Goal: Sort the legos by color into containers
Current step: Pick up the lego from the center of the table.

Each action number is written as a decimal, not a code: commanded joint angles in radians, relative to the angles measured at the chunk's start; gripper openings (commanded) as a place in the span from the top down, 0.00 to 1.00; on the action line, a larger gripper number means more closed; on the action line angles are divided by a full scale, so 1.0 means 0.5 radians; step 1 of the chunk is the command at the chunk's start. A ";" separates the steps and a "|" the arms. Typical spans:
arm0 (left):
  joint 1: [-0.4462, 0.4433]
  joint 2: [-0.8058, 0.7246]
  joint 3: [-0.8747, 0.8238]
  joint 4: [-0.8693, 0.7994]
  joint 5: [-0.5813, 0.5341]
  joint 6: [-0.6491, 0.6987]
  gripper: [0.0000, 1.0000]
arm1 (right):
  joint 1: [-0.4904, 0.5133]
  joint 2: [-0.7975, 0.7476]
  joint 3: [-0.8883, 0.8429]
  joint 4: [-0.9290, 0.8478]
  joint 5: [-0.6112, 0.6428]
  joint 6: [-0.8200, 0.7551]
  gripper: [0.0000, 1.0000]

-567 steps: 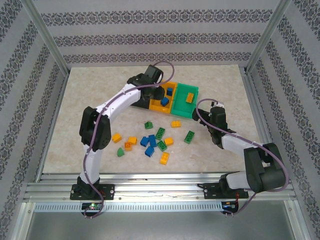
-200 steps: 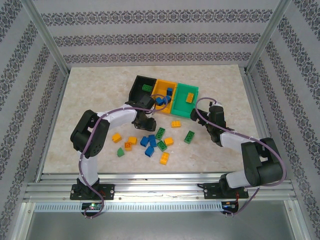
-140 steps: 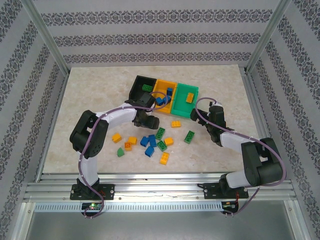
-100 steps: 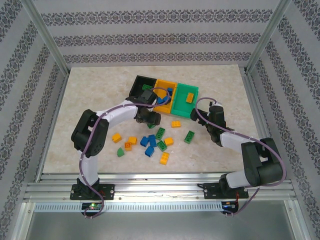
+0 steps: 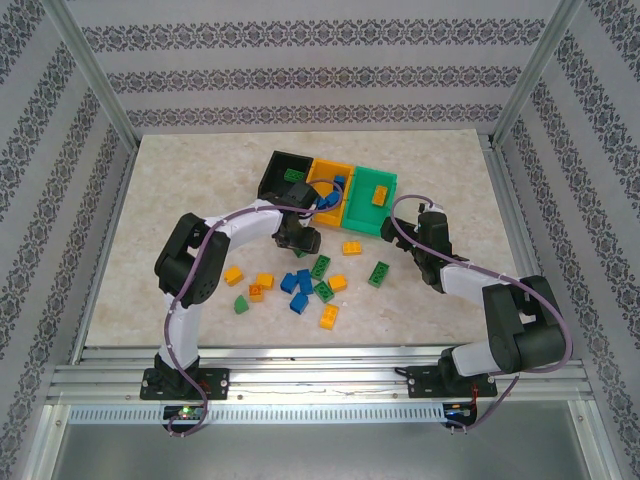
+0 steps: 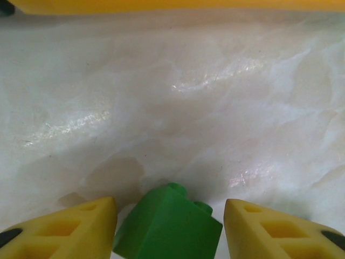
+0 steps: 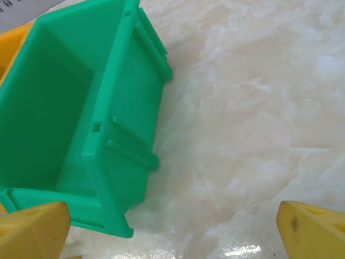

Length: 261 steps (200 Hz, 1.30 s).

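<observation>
Left gripper (image 6: 168, 233) (mine) having come down and reopened, now narrowing around green lego (image 6: 161, 218) lying on table just before yellow-orange bin (image 6: 161, 5); pinching yet, cannot tell. Pick is starting. Right gripper (image 7: 172, 232) idling, spread wide beside green bin (image 7: 124, 135).

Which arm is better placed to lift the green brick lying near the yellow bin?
Left. The left hand has a finger on each side of the green brick. The right hand stands open at the green bin, away from that brick.
</observation>
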 commanded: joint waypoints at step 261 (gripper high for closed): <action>0.378 0.201 1.181 -0.479 -0.381 0.490 0.44 | -0.023 -0.070 0.004 0.012 -0.007 0.003 0.02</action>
